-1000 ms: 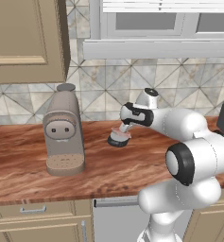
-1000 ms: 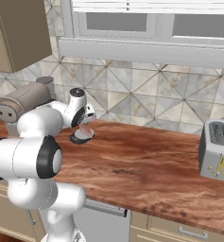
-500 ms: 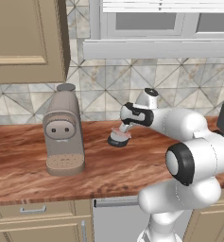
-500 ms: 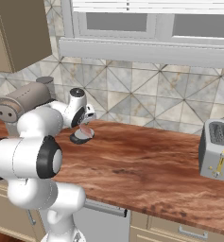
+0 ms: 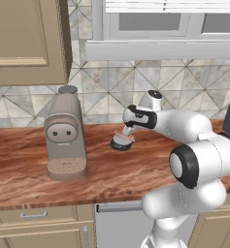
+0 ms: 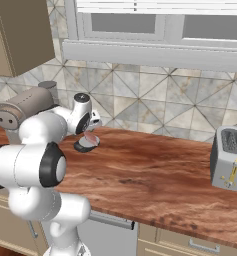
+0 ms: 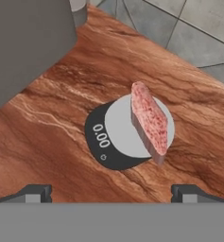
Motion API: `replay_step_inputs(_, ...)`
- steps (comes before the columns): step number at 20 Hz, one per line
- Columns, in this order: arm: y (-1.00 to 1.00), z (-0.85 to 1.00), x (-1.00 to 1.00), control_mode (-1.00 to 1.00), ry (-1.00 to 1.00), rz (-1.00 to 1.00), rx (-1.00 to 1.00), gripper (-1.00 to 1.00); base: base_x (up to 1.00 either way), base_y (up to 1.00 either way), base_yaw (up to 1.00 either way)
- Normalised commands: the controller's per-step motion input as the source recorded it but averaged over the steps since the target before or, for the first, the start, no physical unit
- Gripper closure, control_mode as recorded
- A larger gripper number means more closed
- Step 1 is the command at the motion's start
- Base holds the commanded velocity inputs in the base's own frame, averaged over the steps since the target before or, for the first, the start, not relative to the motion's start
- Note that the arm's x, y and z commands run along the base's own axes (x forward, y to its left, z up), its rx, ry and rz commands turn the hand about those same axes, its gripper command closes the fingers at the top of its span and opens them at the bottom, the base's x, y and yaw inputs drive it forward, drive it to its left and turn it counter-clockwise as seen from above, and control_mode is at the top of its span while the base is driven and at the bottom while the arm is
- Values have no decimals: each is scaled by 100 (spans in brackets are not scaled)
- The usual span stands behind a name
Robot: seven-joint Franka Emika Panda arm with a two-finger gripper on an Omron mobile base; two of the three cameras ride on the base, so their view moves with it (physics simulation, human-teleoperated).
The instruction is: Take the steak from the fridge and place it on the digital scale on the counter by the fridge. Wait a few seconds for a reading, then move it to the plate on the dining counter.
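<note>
The small flat pinkish-red steak with pale streaks (image 7: 150,123) stood tilted on its edge on the small round dark-grey digital scale with a lighter grey top (image 7: 117,137), at the centre of the hand view, its lower edge touching the pale top and running toward the right rim. The scale's dark front showed "0.00". The scale sat on the long reddish-brown wood-grain desk (image 5: 24,160).

In the left base view the steak (image 5: 124,136) and scale (image 5: 120,145) lay just right of centre, directly under the white arm's claw (image 5: 127,129). In the right base view they appeared in the middle left, the steak (image 6: 91,138) leaning over the scale (image 6: 84,146).

The claw (image 7: 111,193) hung above with its 2 dark fingertips (image 7: 34,193) spread wide, at the bottom left and bottom right of the hand view, well apart from the steak and gripping nothing.

A beige coffee machine (image 5: 64,135) stood on the desk in the left half of the left base view, near the scale. A silver toaster (image 6: 230,158) stood at the far right of the right base view, well apart from the scale.
</note>
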Motion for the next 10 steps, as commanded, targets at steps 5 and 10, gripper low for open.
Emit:
replay_step_inputs(5, 0, -1, 5, -100, 0, 0, -3, -100, 0, 0, 0)
replay_step_inputs(10, 0, -7, 2, -100, 0, 0, -5, -100, 0, 0, 0)
